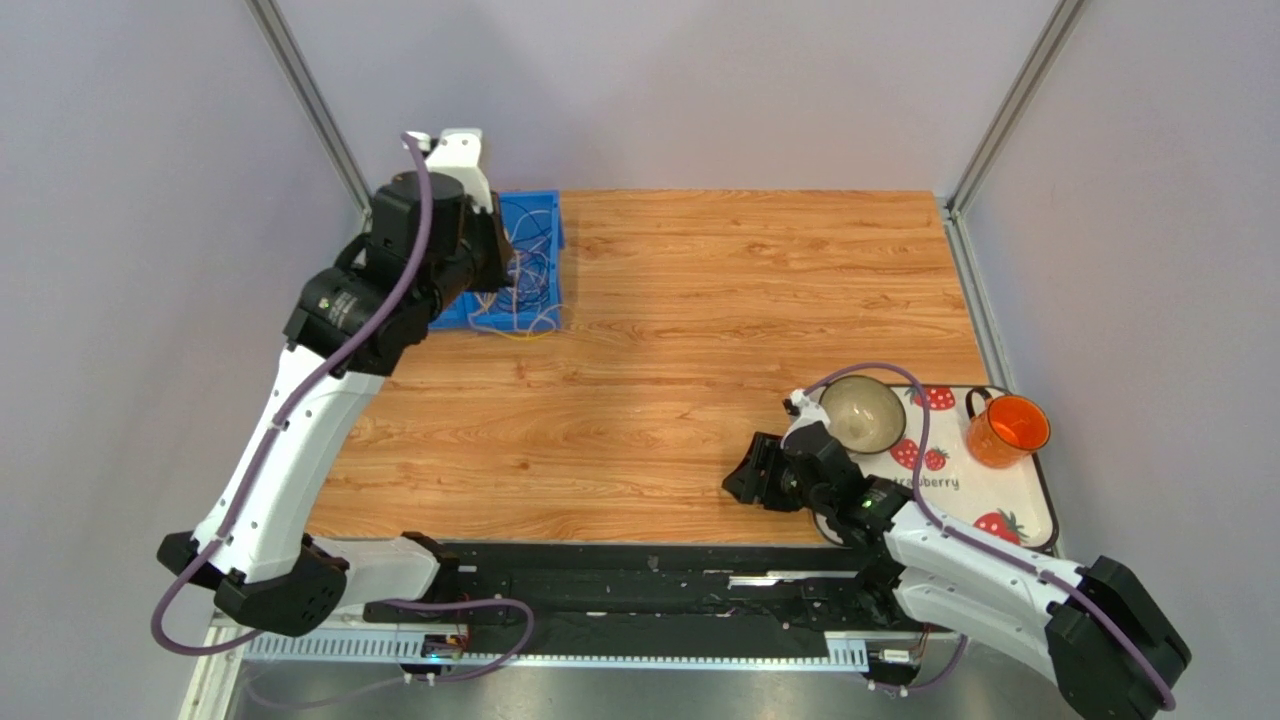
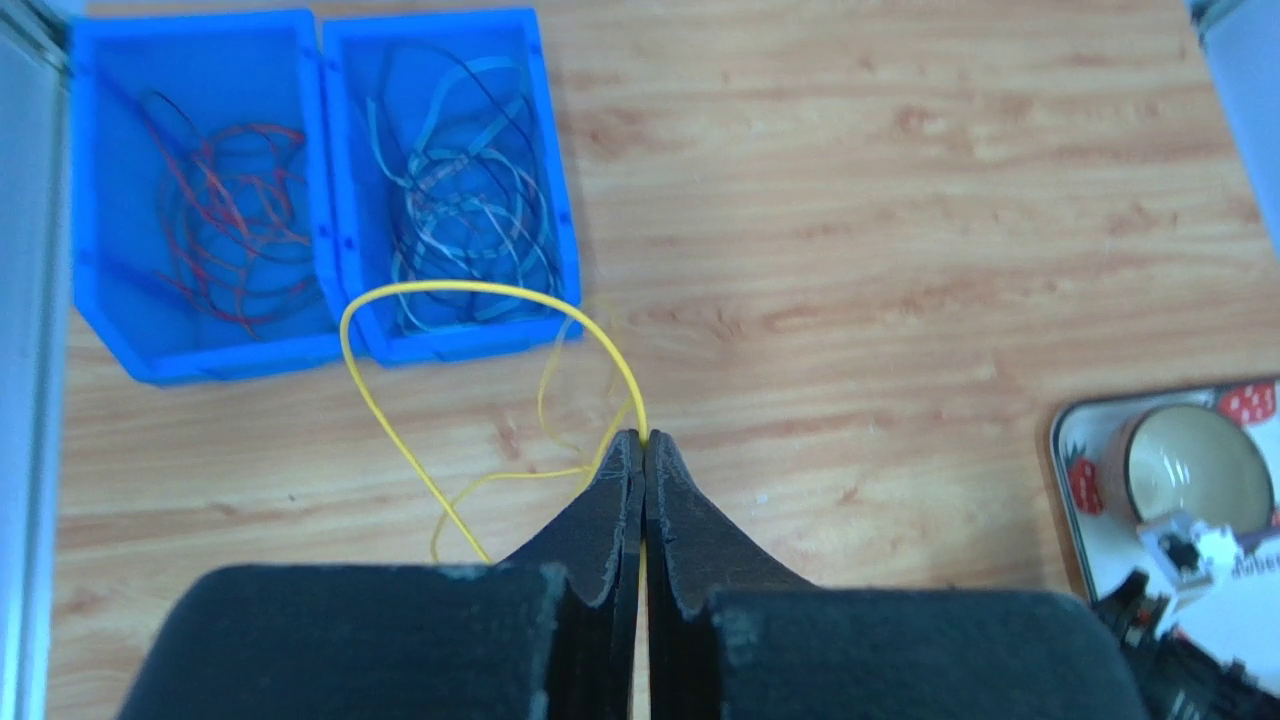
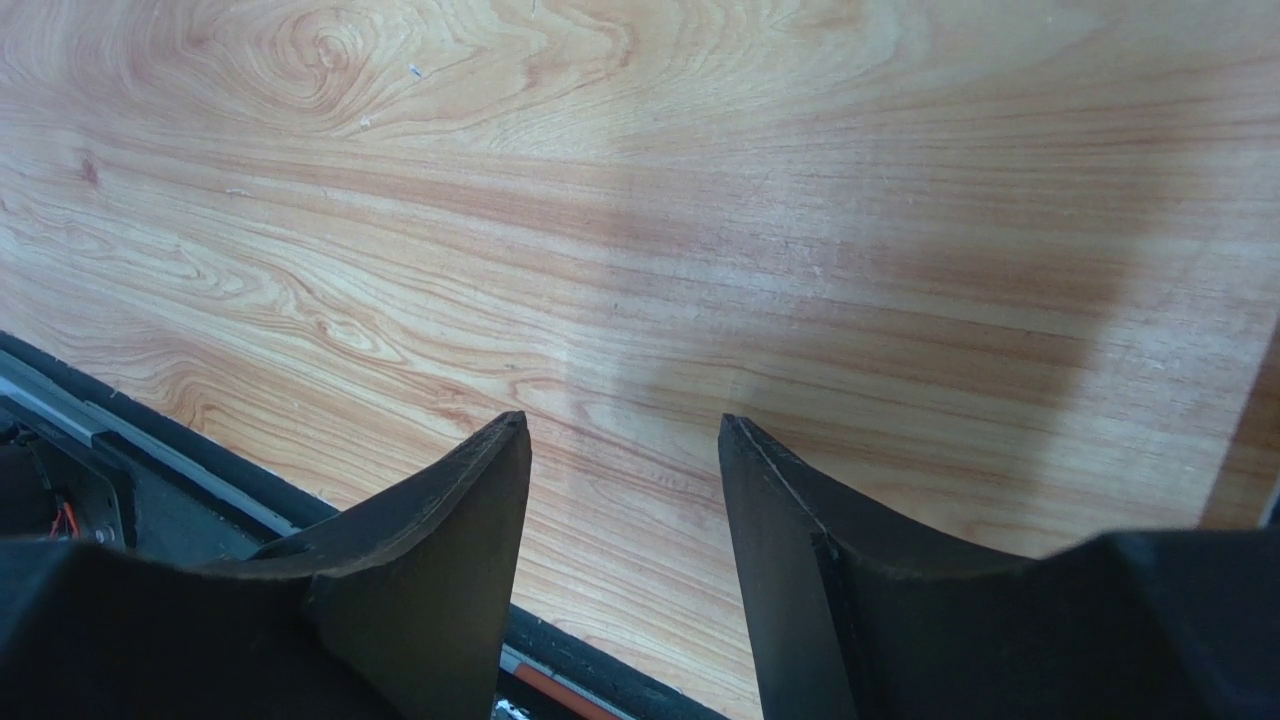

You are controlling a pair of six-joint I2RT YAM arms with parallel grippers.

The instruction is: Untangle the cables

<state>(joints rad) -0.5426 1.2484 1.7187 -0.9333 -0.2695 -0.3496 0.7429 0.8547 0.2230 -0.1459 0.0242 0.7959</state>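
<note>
The left gripper (image 2: pixel 645 443) is clamped tight on a yellow cable (image 2: pixel 451 290). The cable arches from the fingertips over the near edge of a blue bin (image 2: pixel 559 195), and its thinner loops trail on the worktop (image 1: pixel 721 330). That bin holds pale cables (image 2: pixel 466 210); the second bin (image 2: pixel 188 365), touching it, holds red and dark cables (image 2: pixel 226 210). The right gripper (image 3: pixel 624 428) hangs over bare wood with its fingers apart and nothing between them, just beside a tray (image 1: pixel 1037 503) carrying a bowl (image 1: pixel 863 413) and an orange cup (image 1: pixel 1007 431).
</note>
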